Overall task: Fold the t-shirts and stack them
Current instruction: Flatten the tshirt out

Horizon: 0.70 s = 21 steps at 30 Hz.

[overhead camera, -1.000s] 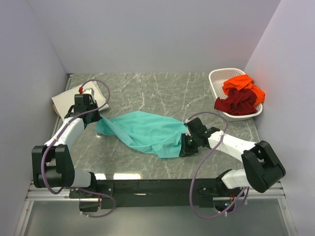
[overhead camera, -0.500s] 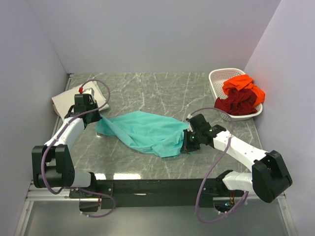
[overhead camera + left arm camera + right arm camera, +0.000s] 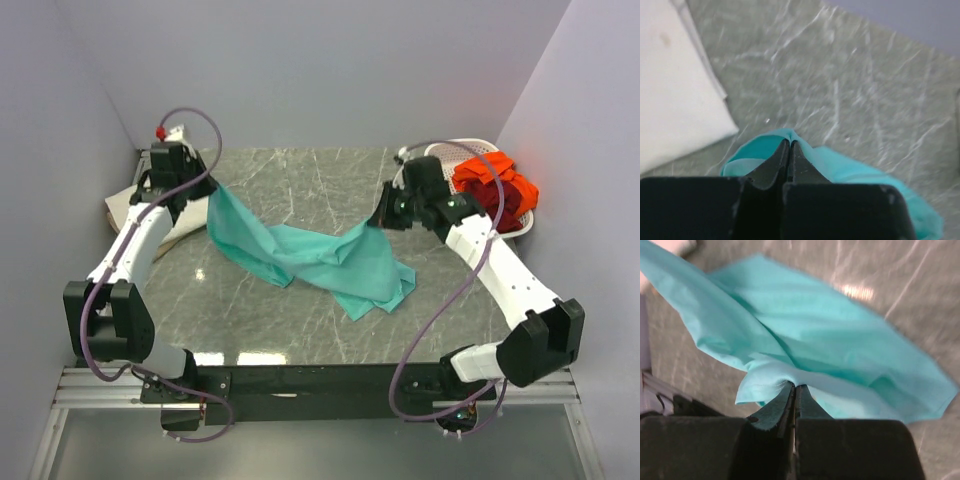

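Observation:
The teal t-shirt (image 3: pixel 320 258) hangs stretched between both grippers above the middle of the table, its lower part draped on the marble. My left gripper (image 3: pixel 208 192) is shut on its left edge, seen pinched in the left wrist view (image 3: pixel 788 142). My right gripper (image 3: pixel 378 222) is shut on its right edge, seen in the right wrist view (image 3: pixel 794 386). A folded cream t-shirt (image 3: pixel 135 205) lies at the far left under the left arm and shows in the left wrist view (image 3: pixel 675 95). The orange t-shirt (image 3: pixel 492 172) and the dark red t-shirt (image 3: pixel 512 205) lie in the basket.
The white lattice basket (image 3: pixel 452 150) stands at the back right corner, right behind the right arm. Walls close in the table at the back and both sides.
Both grippers have lifted and moved toward the back with the teal t-shirt held. It went from bunched flat on the table to hanging spread between them.

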Tool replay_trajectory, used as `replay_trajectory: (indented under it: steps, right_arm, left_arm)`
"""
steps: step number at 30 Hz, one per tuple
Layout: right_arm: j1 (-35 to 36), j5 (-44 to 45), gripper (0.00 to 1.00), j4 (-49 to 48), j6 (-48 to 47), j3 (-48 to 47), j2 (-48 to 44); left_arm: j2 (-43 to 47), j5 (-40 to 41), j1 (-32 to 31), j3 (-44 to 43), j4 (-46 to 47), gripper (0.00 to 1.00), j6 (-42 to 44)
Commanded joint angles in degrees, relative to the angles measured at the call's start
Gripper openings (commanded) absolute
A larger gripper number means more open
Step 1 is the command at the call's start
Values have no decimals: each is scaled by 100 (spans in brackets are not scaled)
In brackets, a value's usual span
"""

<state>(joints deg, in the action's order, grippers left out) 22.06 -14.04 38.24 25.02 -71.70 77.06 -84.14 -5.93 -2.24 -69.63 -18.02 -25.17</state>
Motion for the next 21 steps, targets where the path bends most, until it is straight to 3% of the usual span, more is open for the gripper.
replay_trajectory:
  steps: [1,8,12,17,21]
  right_arm:
    - [-211,165,0,218,-347,-1332,274]
    - [-273,1105,0,834,-585,-3647,749]
    - [-273,1552,0,843,-629,-4605,548]
    - [-282,1773,0,335,-629,-4809,-84]
    - [-273,1773,0,-351,-647,-4381,-1015]
  left_arm:
    - [-85,-93,13,-1145,10,1,-453]
    - [151,-22,22,-2501,-97,0,-972]
    - [844,22,22,-2574,123,0,-1078]
    - [1942,329,22,-2328,343,0,-1069]
    - [2699,549,22,-2126,492,0,-1069]
